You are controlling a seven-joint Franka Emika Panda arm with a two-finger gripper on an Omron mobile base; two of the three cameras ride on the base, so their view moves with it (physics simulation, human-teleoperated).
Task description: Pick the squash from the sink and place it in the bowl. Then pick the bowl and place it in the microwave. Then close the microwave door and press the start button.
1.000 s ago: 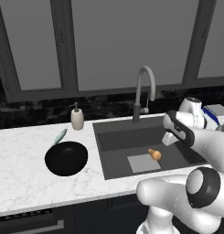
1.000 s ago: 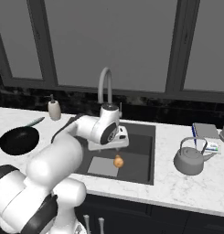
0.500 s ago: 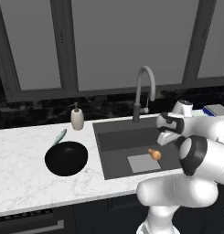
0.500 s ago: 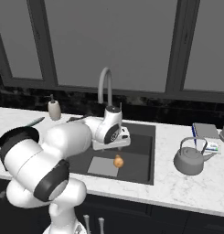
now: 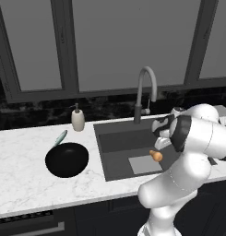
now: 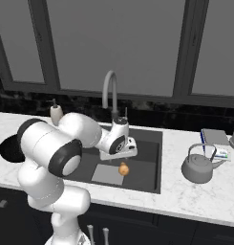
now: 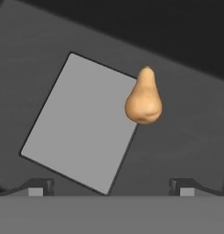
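Swung further over the sink (image 6: pixel 147 143) since a second ago, gripper (image 7: pixel 111 185) now above the squash (image 7: pixel 143 98). Jaws wide apart, holding nothing. Squash lying on the basin floor at the pale square's edge. Bowl (image 5: pixel 67 159) empty on the counter (image 5: pixel 22 179). Every step left: pickup, bowl, microwave.

Open basin around the squash (image 7: pixel 143 97); faucet (image 6: pixel 109 91) stands behind, seemingly clear of it.
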